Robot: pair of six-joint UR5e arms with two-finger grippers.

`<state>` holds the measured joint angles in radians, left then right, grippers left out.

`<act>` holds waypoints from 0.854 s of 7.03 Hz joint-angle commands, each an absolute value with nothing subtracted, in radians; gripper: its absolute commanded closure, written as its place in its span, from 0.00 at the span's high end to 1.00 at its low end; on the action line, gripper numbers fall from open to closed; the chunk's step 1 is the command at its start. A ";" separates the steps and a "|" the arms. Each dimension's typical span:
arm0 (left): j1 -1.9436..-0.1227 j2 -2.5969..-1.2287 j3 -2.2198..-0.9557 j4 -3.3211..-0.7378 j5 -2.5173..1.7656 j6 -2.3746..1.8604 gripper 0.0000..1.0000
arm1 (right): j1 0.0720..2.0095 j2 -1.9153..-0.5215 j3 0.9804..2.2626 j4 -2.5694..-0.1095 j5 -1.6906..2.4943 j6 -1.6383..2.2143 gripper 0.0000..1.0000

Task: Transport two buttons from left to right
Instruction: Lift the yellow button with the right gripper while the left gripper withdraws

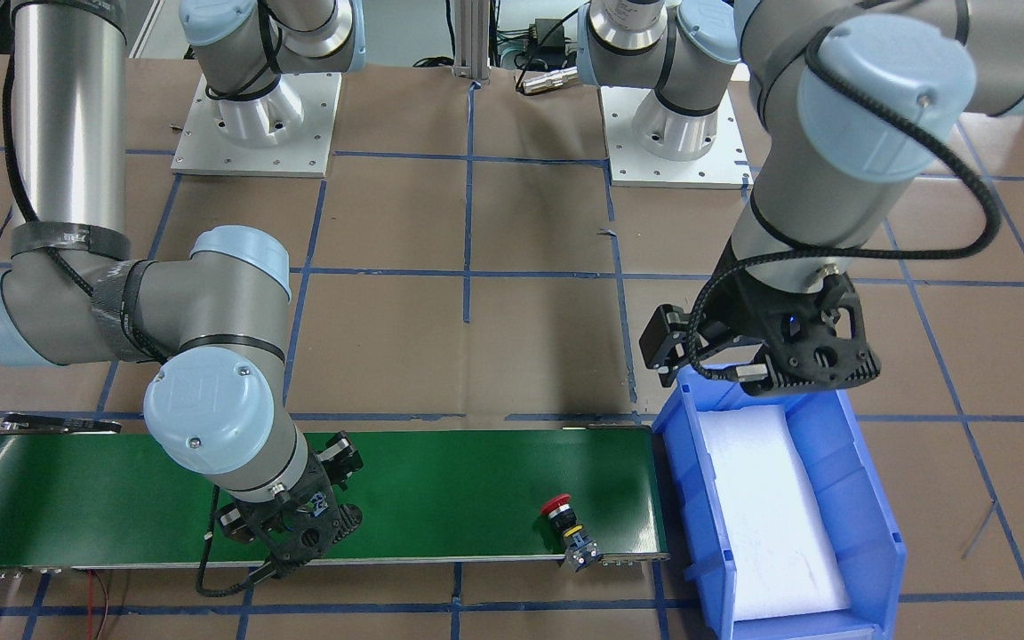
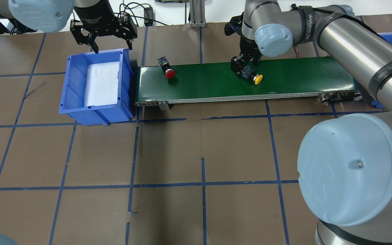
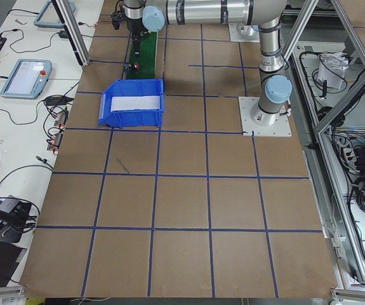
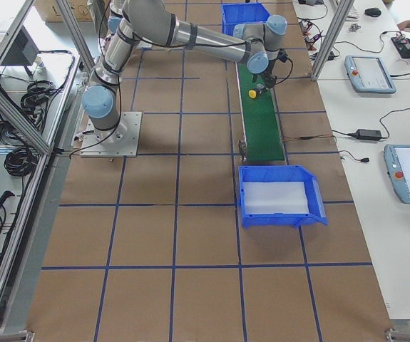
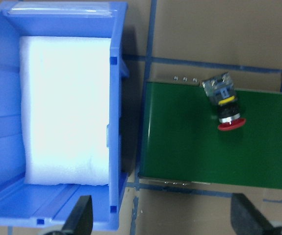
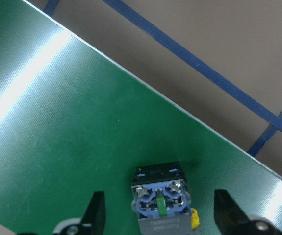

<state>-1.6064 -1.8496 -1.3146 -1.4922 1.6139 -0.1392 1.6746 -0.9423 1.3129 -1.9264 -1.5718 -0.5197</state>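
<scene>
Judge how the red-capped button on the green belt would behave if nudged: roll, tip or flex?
The red-capped button lies on its side; its round cap may swing it in an arc, but the boxy block should stop rolling. It looks rigid; flex is unlikely. Its block sits at the belt edge, so it could drop off.

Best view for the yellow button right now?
Overhead exterior: yellow button shows cap and body, lying on the green belt inside the open right gripper. Right wrist shows mostly its contact block, the cap barely. Exterior right gives a yellow speck; front-facing mostly hides it behind the gripper.
</scene>
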 commanded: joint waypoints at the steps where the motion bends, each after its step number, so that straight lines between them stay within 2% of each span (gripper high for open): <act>1: -1.594 -1.749 -1.360 -1.549 1.620 -0.126 1.00 | 1.674 -0.939 1.313 -1.919 -1.572 -0.526 0.29; 2: -1.592 -1.700 -1.399 -1.560 1.624 -0.126 1.00 | 1.671 -0.939 1.316 -1.919 -1.574 -0.555 0.14; 3: -1.583 -1.662 -1.419 -1.581 1.624 -0.126 1.00 | 1.657 -0.943 1.312 -1.913 -1.572 -0.570 0.09; 6: -1.496 -1.640 -1.422 -1.617 1.606 -0.036 1.00 | 1.484 -1.021 1.211 -1.769 -1.571 -0.571 0.09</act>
<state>-1.5317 -1.6456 -1.4183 -1.6111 1.6178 -0.0829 1.5689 -0.9822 1.2609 -1.8400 -1.5731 -0.5680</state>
